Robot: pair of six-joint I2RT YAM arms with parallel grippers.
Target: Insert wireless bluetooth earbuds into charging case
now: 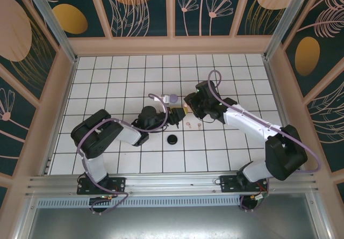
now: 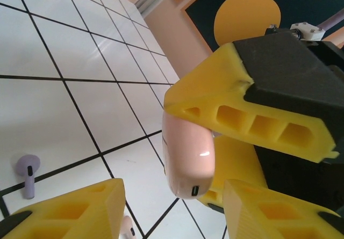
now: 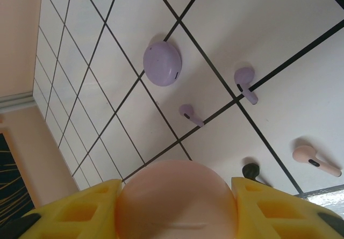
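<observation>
Main risk sits at the handover: the pink case (image 2: 187, 147) is smooth and rounded, so if the left claw (image 2: 174, 185) bites off-centre while the right claw (image 3: 177, 190) hasn't let go, or lets go too early, the shell could squirt out and drop. Both sets of yellow fingers are crowded round the same small thing, so a finger-on-finger knock is another likely cause. A fall would land among the loose earbuds and scatter them.

Right claw: pinching the case across its width, both fingers pressed on it, case lifted off the worktop (image 1: 107, 78).

Left claw: approx half spread, fingers either side of the case's lower end. There's a clear gap on one side w/ tile showing through. The other side is very close, possibly touching, but the angle is too tight to say. Not a grip yet, I'd judge.

No earbud is in any case. All in view lie on the tiles below: two pink earbuds (image 3: 314, 160), a black one (image 3: 250, 170), two lilac ones (image 3: 244, 82) (image 3: 191, 114). Further out sit the lilac case (image 3: 162, 63) and the black case (image 1: 173, 138).
</observation>
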